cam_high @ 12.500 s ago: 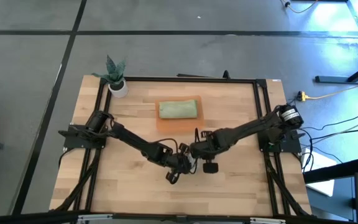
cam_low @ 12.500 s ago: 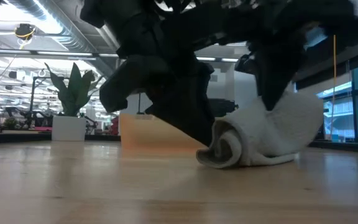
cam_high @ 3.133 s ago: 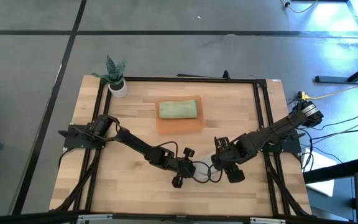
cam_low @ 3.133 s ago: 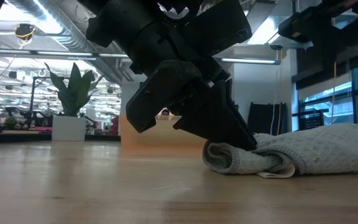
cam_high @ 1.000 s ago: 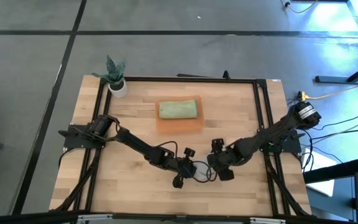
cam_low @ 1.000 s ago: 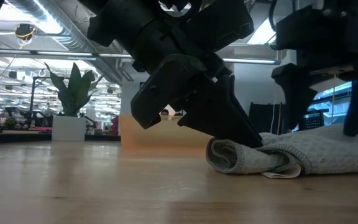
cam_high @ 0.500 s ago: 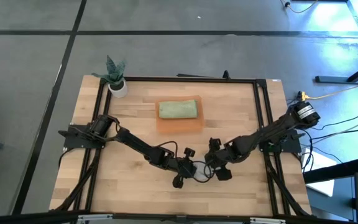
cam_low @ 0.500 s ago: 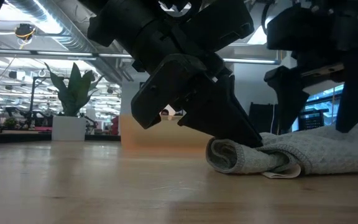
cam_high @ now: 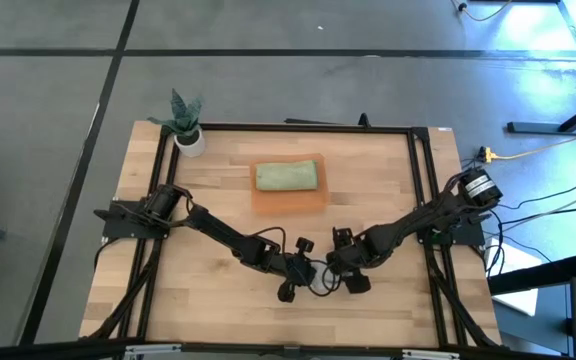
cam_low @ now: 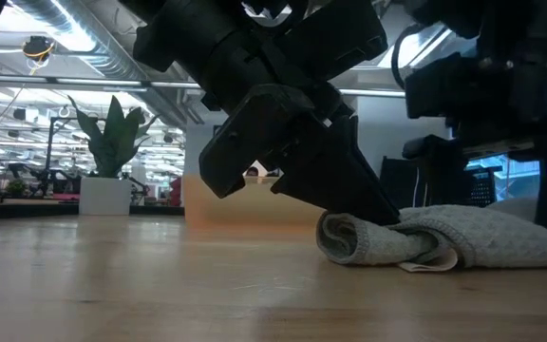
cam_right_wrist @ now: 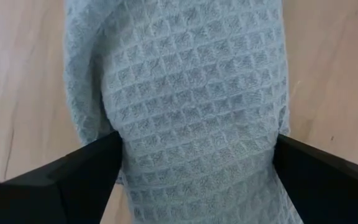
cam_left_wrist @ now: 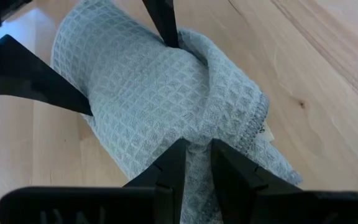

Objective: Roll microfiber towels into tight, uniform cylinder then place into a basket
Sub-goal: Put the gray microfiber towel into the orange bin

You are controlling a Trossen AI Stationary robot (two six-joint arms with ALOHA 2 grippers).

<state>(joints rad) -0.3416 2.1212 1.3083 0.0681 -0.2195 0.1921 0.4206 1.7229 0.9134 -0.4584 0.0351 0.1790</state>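
Observation:
A pale grey waffle-weave towel (cam_low: 487, 242) lies loosely rolled on the table near its front middle, with the coiled end (cam_low: 345, 237) toward the left arm. My left gripper (cam_left_wrist: 196, 152) is shut on that end. My right gripper (cam_right_wrist: 194, 149) is open and stands astride the towel's other half (cam_right_wrist: 191, 93), one finger (cam_right_wrist: 73, 174) on each side. In the high view both grippers meet over the towel (cam_high: 323, 273). The orange basket (cam_high: 313, 200) sits farther back with a rolled green towel (cam_high: 286, 177) in it. My left gripper pinches a bunched fold at the towel's coiled end (cam_left_wrist: 197, 134) between its two fingers (cam_left_wrist: 232, 171). The fingers slant down from above and from the table's left. The towel rests on the table, slack. My right gripper: I cannot tell whether its fingers touch the towel's sides.
A small potted plant (cam_high: 188, 128) stands at the table's far left corner. A dark frame rail (cam_high: 308, 127) runs around the tabletop. Bare wood (cam_high: 198, 310) lies in front of the grippers.
My right gripper has moved toward the table's left edge and come down over the towel, so its open fingers now stand astride it. The towel has stayed where it was.

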